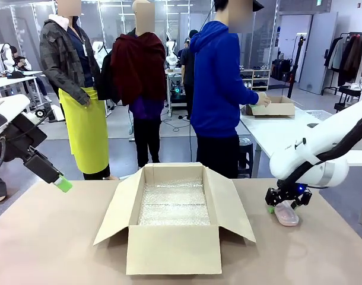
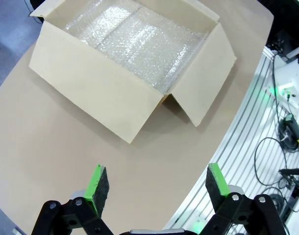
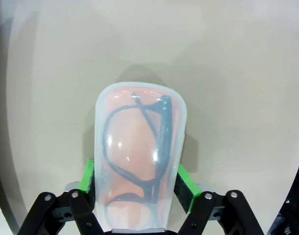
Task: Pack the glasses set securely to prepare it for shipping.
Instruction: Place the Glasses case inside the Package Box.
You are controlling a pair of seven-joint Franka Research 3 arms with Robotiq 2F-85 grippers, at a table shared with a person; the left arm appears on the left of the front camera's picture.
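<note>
Front cam: you face across the worktop (image 1: 44, 237), box (image 1: 172, 249) centre. L wrist cam: you look down on same box from higher up. R wrist cam: v. close to worktop.

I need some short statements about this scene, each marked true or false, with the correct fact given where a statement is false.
1. The cardboard box stands open, with bubble wrap lining its bottom. True.
2. The right gripper is closed on the pale pink glasses case, with a green pad on each long side. True.
3. The left gripper holds a mint green case. False: its jaws are wide apart with nothing between them.
4. The pale pink glasses case lies inside the box. False: it is outside the box, down at the table to the box's right.
</note>
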